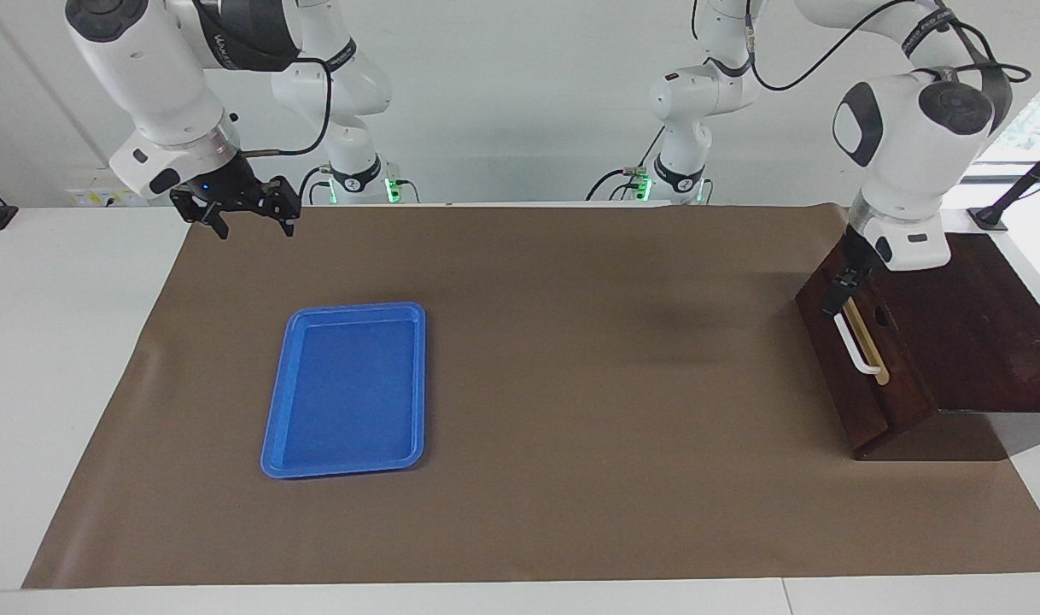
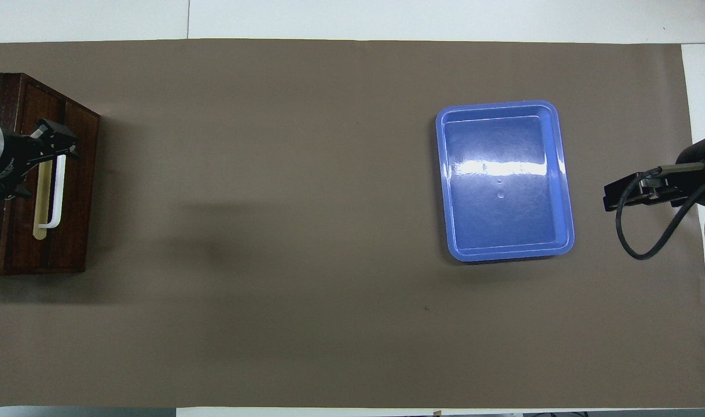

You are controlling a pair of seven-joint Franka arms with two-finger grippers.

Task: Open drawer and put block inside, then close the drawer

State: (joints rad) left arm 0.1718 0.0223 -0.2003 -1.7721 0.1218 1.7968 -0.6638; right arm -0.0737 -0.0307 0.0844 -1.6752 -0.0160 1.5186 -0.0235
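The dark wooden box [image 1: 981, 325] stands at the left arm's end of the table. Its drawer [image 1: 883, 401] looks closed, the front flush with the box. The white bar handle [image 1: 857, 350] lies on its tan strip. My left gripper [image 1: 840, 301] is at the handle, right against the drawer front; it also shows in the overhead view [image 2: 60, 147], over the drawer [image 2: 77, 191]. My right gripper [image 1: 251, 218] is open and empty, raised over the mat's edge at the right arm's end. No yellow block is in view.
An empty flat blue tray [image 1: 345, 389] lies on the brown mat toward the right arm's end; it also shows in the overhead view [image 2: 503, 179]. The brown mat [image 1: 588, 359] covers most of the table.
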